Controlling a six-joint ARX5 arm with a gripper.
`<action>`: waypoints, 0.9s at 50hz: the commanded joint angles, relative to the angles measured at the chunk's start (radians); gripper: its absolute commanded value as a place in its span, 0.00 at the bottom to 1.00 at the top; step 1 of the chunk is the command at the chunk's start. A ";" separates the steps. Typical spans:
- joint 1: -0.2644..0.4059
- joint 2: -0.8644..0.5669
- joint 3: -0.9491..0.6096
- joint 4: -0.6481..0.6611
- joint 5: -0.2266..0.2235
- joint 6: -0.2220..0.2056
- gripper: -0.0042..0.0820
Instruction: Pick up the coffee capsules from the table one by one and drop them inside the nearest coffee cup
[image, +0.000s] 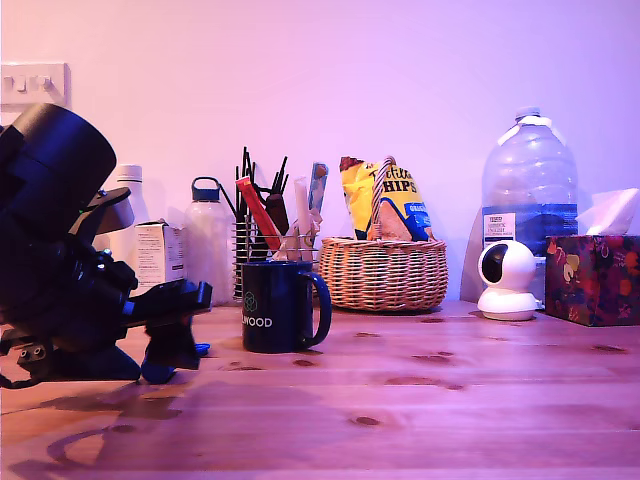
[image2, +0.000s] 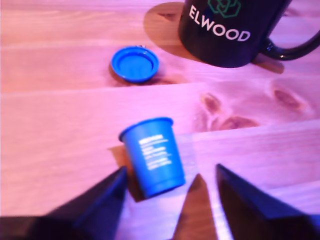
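Exterior: low tabletop side view — wrist looks down; both catch mug (image: 280, 305).

Mug (image: 280, 305) standing on wooden table (image: 430, 400), before utensil holder (image: 262, 245). Wicker basket (image: 385, 272) sitting to exterior view's right, camera (image: 506, 280) and tissue box (image: 592, 278) lying beyond. Two capsules (image2: 152, 156) (image2: 134, 63) lying near mug.

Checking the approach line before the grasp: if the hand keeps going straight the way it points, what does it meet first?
Most likely the blue capsule lying on its side, already between the open hand's fingertips. The other capsule and the mug sit farther along, though depth is hard to judge.
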 joint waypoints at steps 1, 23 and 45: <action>0.007 0.024 0.011 0.005 0.001 0.035 0.44; 0.033 0.024 0.011 0.031 -0.005 0.084 0.23; 0.019 -0.082 0.011 -0.032 0.004 0.163 0.23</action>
